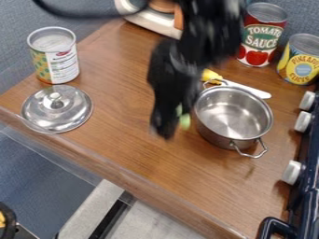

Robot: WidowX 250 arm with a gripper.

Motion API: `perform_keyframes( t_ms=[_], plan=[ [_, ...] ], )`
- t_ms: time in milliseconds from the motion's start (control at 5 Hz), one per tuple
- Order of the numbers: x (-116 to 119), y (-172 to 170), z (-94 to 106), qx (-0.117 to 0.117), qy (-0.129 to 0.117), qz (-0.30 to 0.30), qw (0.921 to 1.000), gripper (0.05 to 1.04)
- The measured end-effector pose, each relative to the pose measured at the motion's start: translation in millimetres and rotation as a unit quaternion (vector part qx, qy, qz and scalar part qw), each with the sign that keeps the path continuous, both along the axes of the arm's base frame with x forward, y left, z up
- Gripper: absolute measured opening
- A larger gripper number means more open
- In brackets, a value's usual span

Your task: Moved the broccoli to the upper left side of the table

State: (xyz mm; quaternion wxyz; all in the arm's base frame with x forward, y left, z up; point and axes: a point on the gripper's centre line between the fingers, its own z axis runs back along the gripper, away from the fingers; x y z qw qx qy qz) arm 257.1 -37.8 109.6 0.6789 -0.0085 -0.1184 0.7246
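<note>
Blurred and black, the gripper (pixel 172 124) hangs over the middle of the wooden bench (pixel 124 140), and I cannot tell whether it is apart, together or clamped on anything. Just beside it, towards the stove (pixel 309 186), sits a steel pot (pixel 232 114), with a steel lid (pixel 57 107) well apart on the far side, near a can (pixel 55 55). Smallest is the broccoli (pixel 185 122), a bit of green partly hidden at the gripper's tip, between it and the pot.
</note>
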Motion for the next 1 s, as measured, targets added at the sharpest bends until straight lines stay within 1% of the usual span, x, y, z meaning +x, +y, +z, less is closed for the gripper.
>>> perform_keyframes(
  t_ms=[200, 400, 600, 800, 1000],
  plan=[
    [23, 39, 29.0, -0.015, -0.028, 0.052, 0.9981, 0.666],
    [61, 64, 29.4, -0.024, -0.038, 0.079, 0.9959, 0.666],
    [90, 97, 22.8, -0.024, -0.044, 0.12, 0.9915, 0.666],
    [108, 125, 9.5, -0.013, -0.039, 0.159, 0.9864, 0.666],
    [113, 153, -10.6, 0.0, -0.036, 0.192, 0.9807, 0.666]
  ],
)
